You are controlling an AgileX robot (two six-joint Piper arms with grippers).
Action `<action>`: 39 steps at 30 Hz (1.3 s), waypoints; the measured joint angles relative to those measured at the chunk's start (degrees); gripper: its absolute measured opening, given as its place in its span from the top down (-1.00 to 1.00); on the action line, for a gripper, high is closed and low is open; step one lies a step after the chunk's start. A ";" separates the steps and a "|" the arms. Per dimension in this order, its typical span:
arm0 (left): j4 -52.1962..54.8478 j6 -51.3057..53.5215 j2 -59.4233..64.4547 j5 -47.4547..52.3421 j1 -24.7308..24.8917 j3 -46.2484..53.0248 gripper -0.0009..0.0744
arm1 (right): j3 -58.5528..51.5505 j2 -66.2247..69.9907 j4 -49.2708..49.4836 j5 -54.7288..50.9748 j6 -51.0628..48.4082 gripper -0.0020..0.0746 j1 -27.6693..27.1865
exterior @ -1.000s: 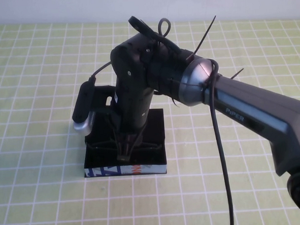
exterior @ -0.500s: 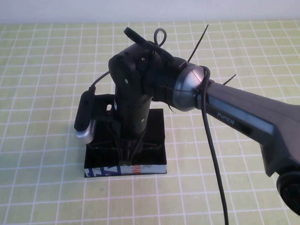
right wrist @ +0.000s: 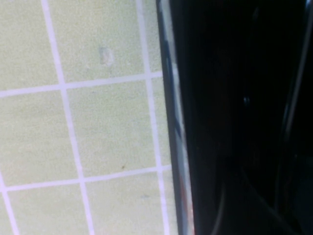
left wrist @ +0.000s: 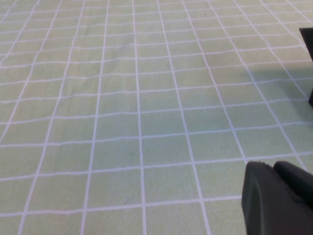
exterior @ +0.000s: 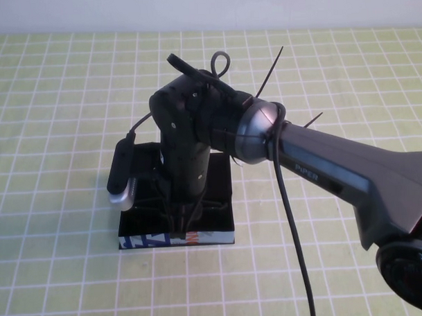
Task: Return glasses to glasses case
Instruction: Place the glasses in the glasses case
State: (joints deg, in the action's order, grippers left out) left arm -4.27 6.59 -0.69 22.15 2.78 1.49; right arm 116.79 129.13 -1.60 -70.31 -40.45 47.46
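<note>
The glasses case (exterior: pixel 158 239) is a black box in the middle of the table, with a front edge printed in blue, white and orange. Its lid flap (exterior: pixel 145 134) stands open at the back. My right gripper (exterior: pixel 183 216) points down into the case and is closing on the glasses (exterior: pixel 145 204), whose thin black frame spreads to both sides just over the case's front half. The right wrist view shows the case's printed edge (right wrist: pixel 171 122) beside dark shapes. My left gripper (left wrist: pixel 276 196) is out of the high view, over bare cloth, fingers together and empty.
A green cloth with a white grid (exterior: pixel 56 101) covers the table. The right arm (exterior: pixel 322 168) and its cable (exterior: pixel 293 231) stretch from the right over the case. A dark edge (left wrist: pixel 308 44) shows at the side of the left wrist view.
My right arm has shifted a little to the left and the wrist has sunk slightly toward the case. The glasses and the case stay where they were.
</note>
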 joint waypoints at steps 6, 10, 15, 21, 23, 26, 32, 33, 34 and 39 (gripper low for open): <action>0.00 0.00 0.00 0.00 0.00 0.00 0.98 | 0.00 0.15 -0.10 0.00 0.00 0.58 0.00; 0.00 0.00 0.00 0.00 0.00 0.00 0.98 | 0.00 0.15 -0.10 0.00 0.00 0.74 0.00; 0.00 0.00 0.00 0.00 0.00 0.00 0.98 | 0.00 0.15 -0.10 0.00 0.00 0.91 0.00; 0.00 0.00 0.00 0.00 0.00 0.00 0.98 | 0.00 -0.64 -0.10 0.00 0.00 0.91 0.00; 0.00 0.00 0.00 0.00 0.00 0.00 0.98 | 0.00 -1.19 -0.10 0.00 0.00 0.91 0.00; 0.00 0.00 0.00 0.00 0.00 0.00 0.98 | 0.00 -1.59 -0.10 0.00 -0.56 0.91 0.00; 0.00 0.00 0.00 0.00 0.00 0.00 0.98 | 0.00 -1.63 -0.10 0.00 -0.91 0.91 0.00; 0.00 0.00 0.00 0.00 0.00 0.00 0.98 | 0.00 -1.63 -0.10 0.00 -0.91 0.91 0.00; 0.00 0.00 0.00 0.00 0.00 0.00 0.98 | 0.00 -1.63 -0.10 0.00 -0.91 0.91 0.00; 0.00 0.00 0.00 0.00 0.00 0.00 0.98 | -0.38 -1.63 1.02 0.00 -2.15 0.91 0.00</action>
State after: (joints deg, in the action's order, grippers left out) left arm -4.27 6.59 -0.69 22.15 2.78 1.49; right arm 116.41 127.50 -0.58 -70.31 -42.60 47.46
